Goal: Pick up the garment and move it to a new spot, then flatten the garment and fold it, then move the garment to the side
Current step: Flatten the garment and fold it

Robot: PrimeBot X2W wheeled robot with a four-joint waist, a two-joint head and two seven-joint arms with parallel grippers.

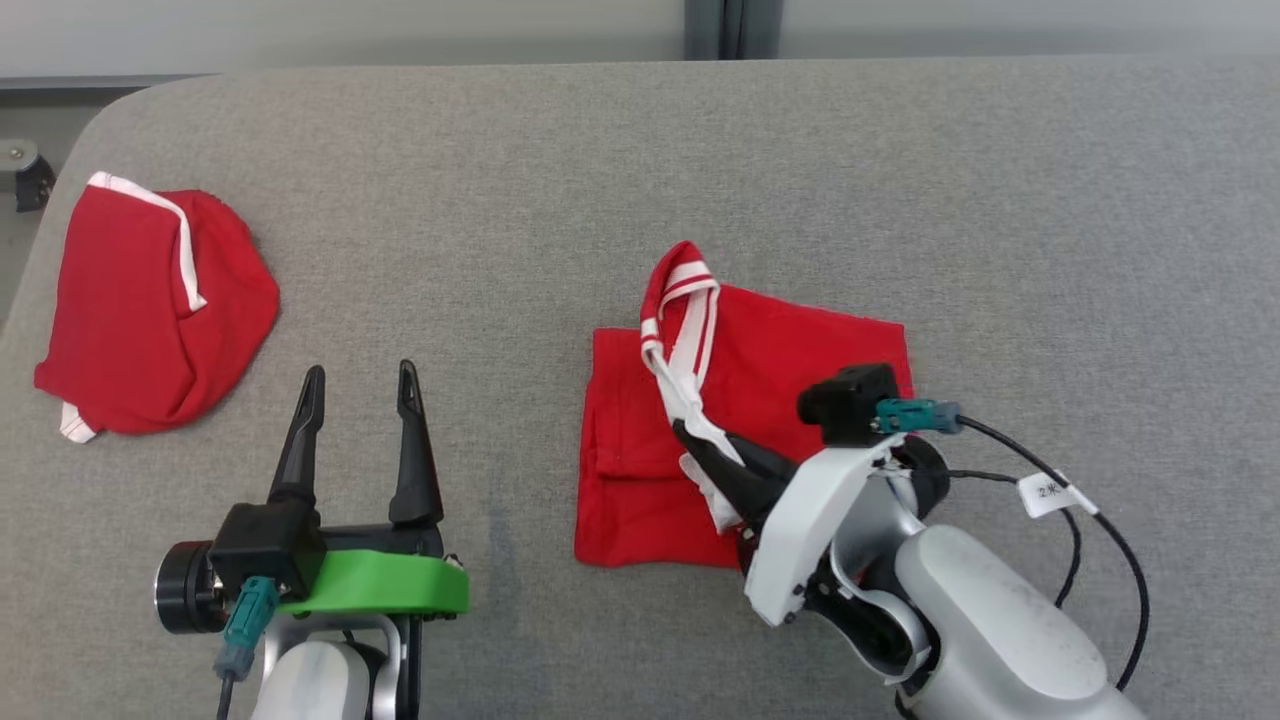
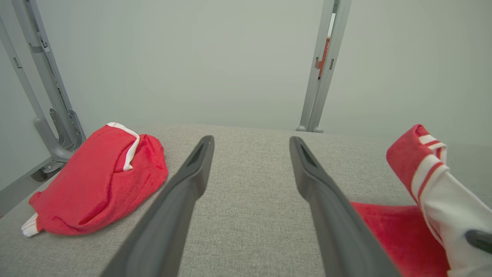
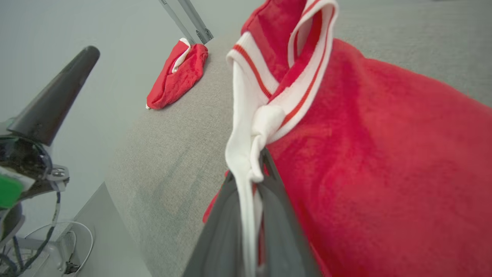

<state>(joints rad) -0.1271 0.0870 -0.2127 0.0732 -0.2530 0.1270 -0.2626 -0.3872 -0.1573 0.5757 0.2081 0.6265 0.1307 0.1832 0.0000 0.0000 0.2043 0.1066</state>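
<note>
Your garment (image 1: 790,350) lies just right of the middle of the grey table (image 1: 600,150): red, folded into a rough rectangle, its white-and-red striped band (image 1: 683,300) lifted off the cloth. Your right gripper (image 1: 690,435) is pinching that band's white end. Your left gripper (image 1: 361,375) hovers with fingers spread wide over the table's near-left part, and a second red bundle (image 1: 150,310) sits by the table's left edge.

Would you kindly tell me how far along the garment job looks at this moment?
Done: the garment lies mostly flat on the table. In hand: the right end effector is shut on its striped trim, holding it raised, likely mid-fold; the left end effector is open, holding nothing. Left: finishing the fold and moving it aside. A second red bundle sits far left.
</note>
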